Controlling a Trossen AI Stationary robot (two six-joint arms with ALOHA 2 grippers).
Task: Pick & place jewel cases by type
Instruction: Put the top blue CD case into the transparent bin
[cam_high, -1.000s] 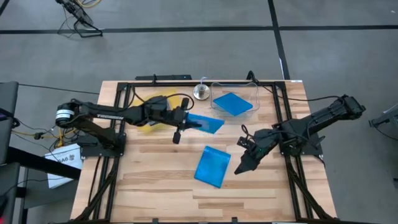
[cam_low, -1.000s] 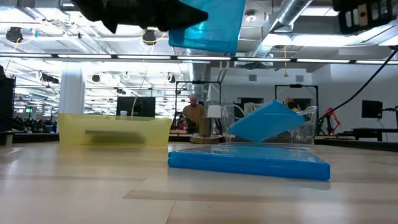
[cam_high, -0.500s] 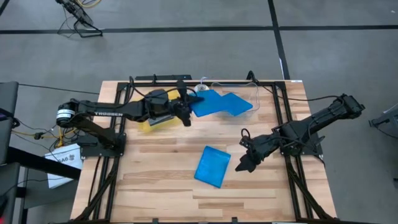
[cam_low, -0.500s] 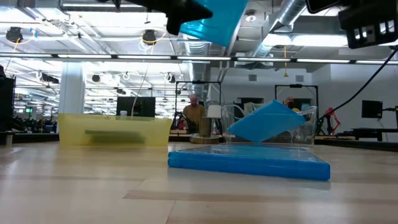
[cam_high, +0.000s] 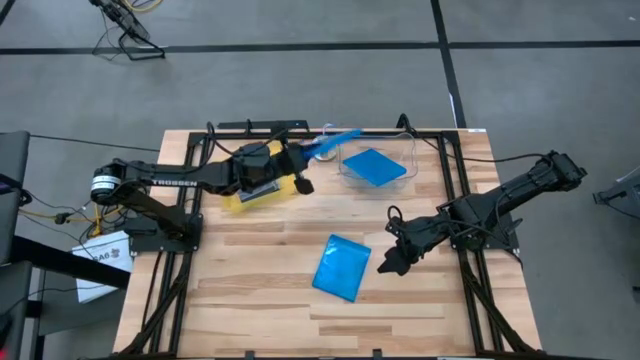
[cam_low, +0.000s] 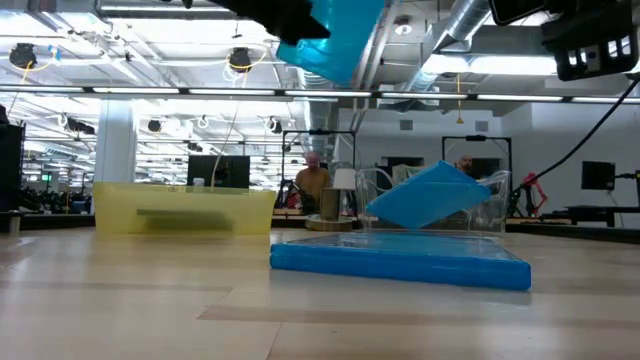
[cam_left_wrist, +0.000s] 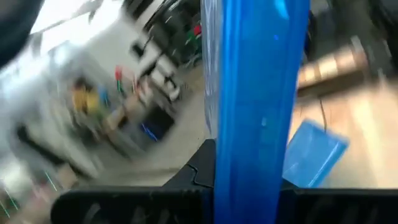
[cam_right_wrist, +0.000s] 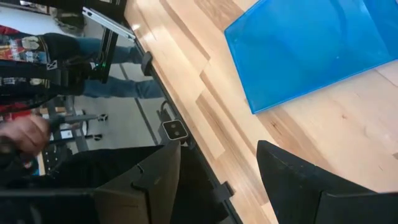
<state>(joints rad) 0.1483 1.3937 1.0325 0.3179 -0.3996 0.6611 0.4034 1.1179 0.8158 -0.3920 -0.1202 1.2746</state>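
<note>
Left gripper (cam_high: 305, 160) lifts a translucent blue square jewel case (cam_high: 330, 142) beside the clear plastic tub (cam_high: 400, 160).
Its jaws clench that case; right gripper (cam_high: 388, 264), jaws released, hovers near another blue case (cam_high: 341, 267) on the bench (cam_high: 250, 280).

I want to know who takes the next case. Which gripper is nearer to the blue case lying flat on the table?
The right gripper: it hovers open just beside the flat case. The left gripper is far off by the tub, shut on another blue case.
</note>
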